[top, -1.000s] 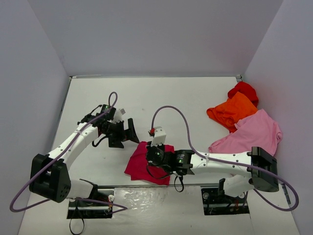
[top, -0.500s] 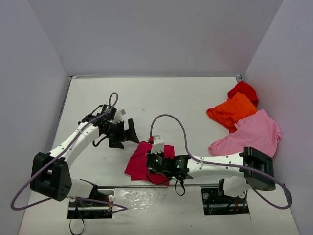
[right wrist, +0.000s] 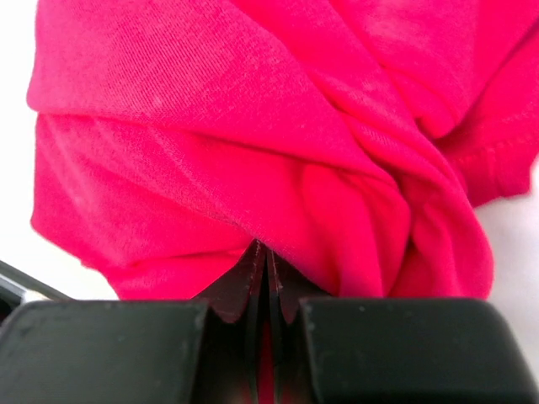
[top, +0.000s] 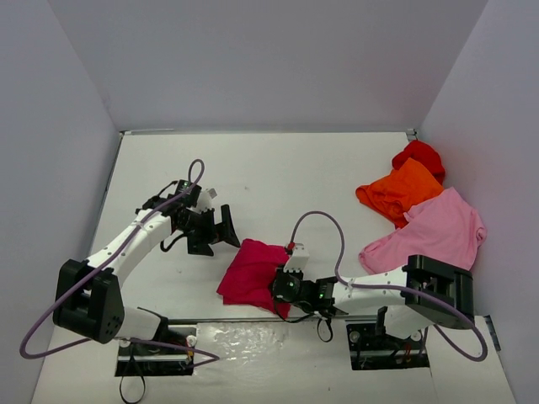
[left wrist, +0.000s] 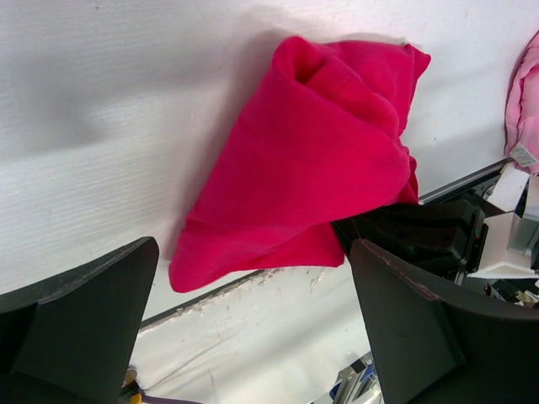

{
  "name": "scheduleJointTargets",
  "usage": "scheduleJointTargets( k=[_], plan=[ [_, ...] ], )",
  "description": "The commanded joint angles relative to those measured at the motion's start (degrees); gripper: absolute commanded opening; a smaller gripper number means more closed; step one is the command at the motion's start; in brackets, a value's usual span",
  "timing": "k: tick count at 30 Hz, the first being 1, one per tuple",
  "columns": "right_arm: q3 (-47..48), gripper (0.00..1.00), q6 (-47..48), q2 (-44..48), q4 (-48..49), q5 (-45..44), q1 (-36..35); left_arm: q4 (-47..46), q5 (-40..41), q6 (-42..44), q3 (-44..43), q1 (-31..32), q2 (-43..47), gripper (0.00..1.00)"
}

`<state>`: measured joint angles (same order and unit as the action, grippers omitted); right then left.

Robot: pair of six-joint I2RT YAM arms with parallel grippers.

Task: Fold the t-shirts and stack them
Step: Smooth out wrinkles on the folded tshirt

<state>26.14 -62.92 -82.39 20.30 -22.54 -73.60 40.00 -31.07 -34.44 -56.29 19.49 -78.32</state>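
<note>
Four shirts from above: crimson shirt point(top: 251, 276) bunched at the table's point(top: 253, 168) near edge; pink point(top: 438, 231), orange point(top: 400, 192), red point(top: 418, 156) heaped far right. Left wrist: left gripper point(left wrist: 253, 278) spread wide, empty, over it. Right wrist: right gripper point(right wrist: 263, 257) pinched, seemingly on a crimson fold.

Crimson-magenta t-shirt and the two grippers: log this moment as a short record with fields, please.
handled shirt: crimson-magenta t-shirt, bunched and loosely doubled over, near the table's front edge
right gripper: shut, a fold of the shirt's near side pinched between the fingers
left gripper: open, holding nothing, beside the shirt's far-left corner
other shirts: light pink t-shirt, orange t-shirt, red t-shirt, overlapping and unfolded at the right side
stack: none yet
</note>
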Motion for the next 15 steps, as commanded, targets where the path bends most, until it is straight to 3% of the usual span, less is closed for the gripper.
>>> scheduleJointTargets(
  k=[1,5,10,15],
  plan=[
    [-5.6,0.0,0.3,-6.0,-3.8,5.3,4.1,-0.4,0.0,0.6,-0.5,-0.3,2.9,0.97],
    [-1.8,0.0,3.3,-2.0,-7.7,3.0,2.5,0.7,1.0,0.5,-0.1,-0.3,4.9,0.97],
    [12.2,0.0,11.2,5.2,-17.2,-4.6,-0.2,1.4,2.0,0.1,0.0,-0.4,7.6,0.97],
    [21.3,0.0,16.4,6.3,-17.4,-4.7,1.9,1.6,2.3,-0.2,0.3,-0.5,9.1,0.97]
  ],
)
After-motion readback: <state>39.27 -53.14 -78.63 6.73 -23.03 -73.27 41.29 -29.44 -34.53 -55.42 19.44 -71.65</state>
